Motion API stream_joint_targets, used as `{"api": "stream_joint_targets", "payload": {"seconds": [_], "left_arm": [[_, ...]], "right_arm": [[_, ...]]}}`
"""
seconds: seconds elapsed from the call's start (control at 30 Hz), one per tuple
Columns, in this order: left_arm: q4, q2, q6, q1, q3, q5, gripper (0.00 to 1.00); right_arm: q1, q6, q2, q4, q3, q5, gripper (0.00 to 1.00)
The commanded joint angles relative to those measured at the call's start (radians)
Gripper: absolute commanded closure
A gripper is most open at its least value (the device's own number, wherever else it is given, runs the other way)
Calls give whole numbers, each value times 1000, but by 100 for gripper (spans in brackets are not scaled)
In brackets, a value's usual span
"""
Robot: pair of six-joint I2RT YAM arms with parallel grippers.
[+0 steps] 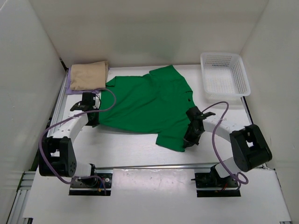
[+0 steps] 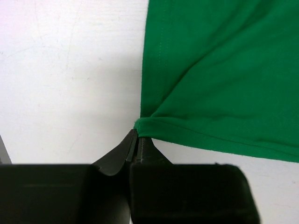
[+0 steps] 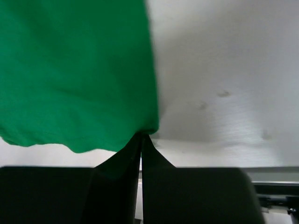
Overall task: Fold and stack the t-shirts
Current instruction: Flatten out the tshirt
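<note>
My left gripper and right gripper are each closed on an edge of the green t-shirt, which lies spread left of the basket. Both grips hold only at the very tips, so I fear a corner could slip free mid-fold and leave the fold skewed.

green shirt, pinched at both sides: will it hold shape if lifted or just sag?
Likely floppy: the green t-shirt bunches into creases where the left end effector pinches its hem. It would probably sag between the grips, since the right end effector holds only an edge. It seems light; thin fingertip pinches appear enough.
</note>
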Motion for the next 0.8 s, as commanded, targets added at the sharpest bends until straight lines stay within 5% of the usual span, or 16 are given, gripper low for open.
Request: {"api": "stream_joint_targets", "payload": {"seconds": [0.0,0.1,0.33,0.57,0.7,0.77], "left_arm": [[8,-35,0,34,30,-24,90],[8,-25,0,44,141,-34,90],[-162,-25,0,44,369,-35,90],[-297,-242,0,53,-17,28,90],[-238,-264,0,53,-100,48,90],[-211,-157,0,53,25,70,90]], "right_arm": [[11,5,49,98,28,61,100],[-36,-44,-38,63,140,136,100],[-199,-81,-276,-334,420,311,100],[8,207,-604,-471,67,187,100],[7,152,-562,-398,89,201,100],[-93,55,-408,-327,175,143,100]]}}
